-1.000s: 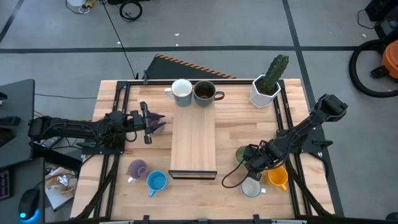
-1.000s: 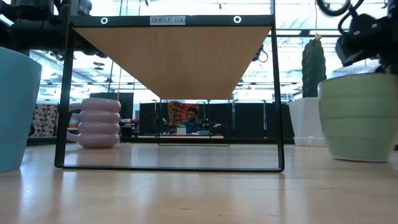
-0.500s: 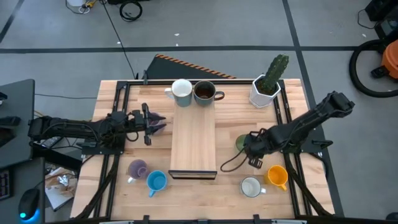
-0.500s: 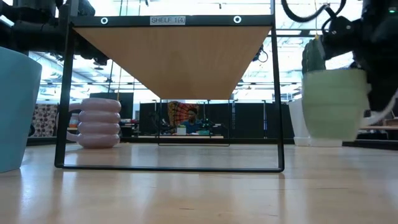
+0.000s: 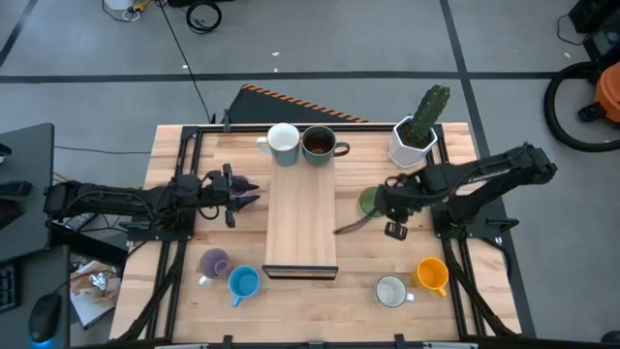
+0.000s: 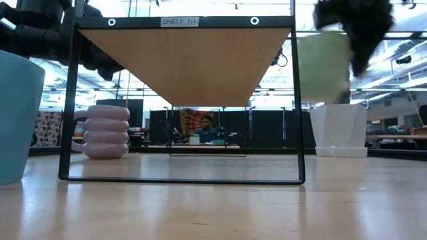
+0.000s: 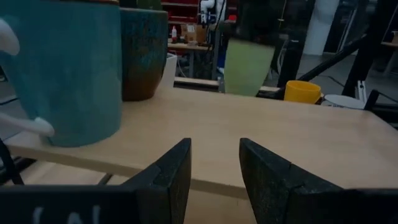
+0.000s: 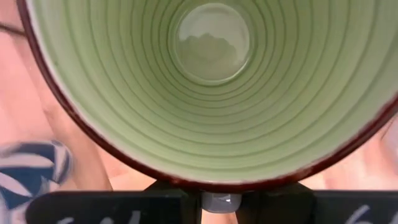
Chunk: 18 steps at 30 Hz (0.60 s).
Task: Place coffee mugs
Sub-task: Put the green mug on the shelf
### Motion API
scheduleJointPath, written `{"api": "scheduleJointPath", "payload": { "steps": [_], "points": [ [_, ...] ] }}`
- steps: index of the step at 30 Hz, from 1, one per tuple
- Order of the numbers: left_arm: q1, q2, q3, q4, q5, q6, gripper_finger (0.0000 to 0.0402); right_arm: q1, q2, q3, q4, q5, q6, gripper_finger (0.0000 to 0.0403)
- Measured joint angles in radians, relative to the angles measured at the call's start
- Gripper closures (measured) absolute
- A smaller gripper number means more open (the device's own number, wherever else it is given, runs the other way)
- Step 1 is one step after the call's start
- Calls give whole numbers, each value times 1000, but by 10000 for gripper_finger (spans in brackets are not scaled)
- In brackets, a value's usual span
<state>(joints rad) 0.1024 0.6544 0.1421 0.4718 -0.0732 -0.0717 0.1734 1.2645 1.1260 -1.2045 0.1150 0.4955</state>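
Note:
My right gripper [image 5: 387, 206] is shut on the light green mug [image 5: 370, 202], which hangs in the air just right of the wooden shelf [image 5: 301, 223]. The right wrist view looks down into the mug's ribbed inside [image 8: 211, 81]. In the low view the mug [image 6: 323, 67] is level with the shelf top. My left gripper [image 7: 214, 174] waits open and level at the shelf's left side. A pale mug [image 5: 283, 143] and a dark grey-green mug [image 5: 319, 143] stand at the shelf's far end. My right gripper comes from above, pointing steeply down, and pinches a small pale part [image 8: 219, 200] just outside the mug's dark red rim [image 8: 186, 182], seemingly the handle. The mug is lifted clear of the table and hangs upright, mouth up, below the fingers.
On the table stand a lilac mug [image 5: 213, 262] and a blue mug [image 5: 244, 282] at the near left, a white mug [image 5: 391, 291] and an orange mug [image 5: 432, 275] at the near right. A cactus pot [image 5: 417, 136] is at the far right. A black cable [image 5: 354, 225] trails below the right arm.
My right gripper has risen and moved toward the table's far edge, staying shut on the green mug. The mug has come up off the table from beside the white and orange mugs to the height of the shelf top.

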Motion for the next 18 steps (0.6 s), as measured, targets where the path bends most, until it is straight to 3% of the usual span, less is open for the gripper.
{"api": "scheduleJointPath", "payload": {
  "steps": [11, 18],
  "points": [
    [0, 0, 0, -8, 29, -70, 260, -108, 252, 409, -142, -15, -312, 343],
    [0, 0, 0, -39, 34, -77, 260, -178, 395, 630, -209, -38, -425, 343]
  ]
}}
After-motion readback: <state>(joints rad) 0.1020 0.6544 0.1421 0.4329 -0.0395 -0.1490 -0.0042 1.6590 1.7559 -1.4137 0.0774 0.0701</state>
